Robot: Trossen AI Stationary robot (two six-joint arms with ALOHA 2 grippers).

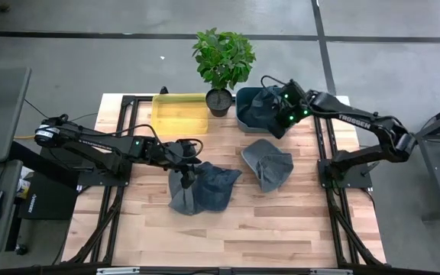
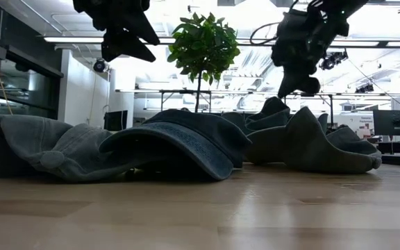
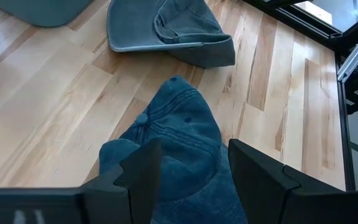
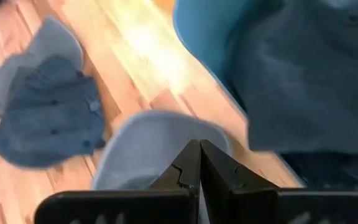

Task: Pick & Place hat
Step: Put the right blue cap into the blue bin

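A denim cap [image 1: 214, 187] [image 3: 179, 134] lies on the table against a paler grey-blue cap [image 1: 180, 195] [image 2: 54, 149]. My left gripper [image 1: 185, 169] [image 3: 194, 158] hovers open above the denim cap and shows high over it in the low view [image 2: 120, 38]. A third grey cap [image 1: 270, 164] [image 3: 166, 31] rests on the wood to the right. My right gripper [image 1: 273, 116] [image 4: 199, 152] is shut and empty near the blue bin [image 1: 243, 114] [image 4: 197, 43]. My right gripper has nothing between its two shut fingers. A dark cap rests in the blue bin.
A yellow bin [image 1: 180, 113] and a potted plant [image 1: 221, 61] stand at the table's far edge, left of the blue bin. Dark blue fabric [image 4: 303, 74] shows inside the blue bin. Bare wood runs along the near edge [image 1: 228, 241].
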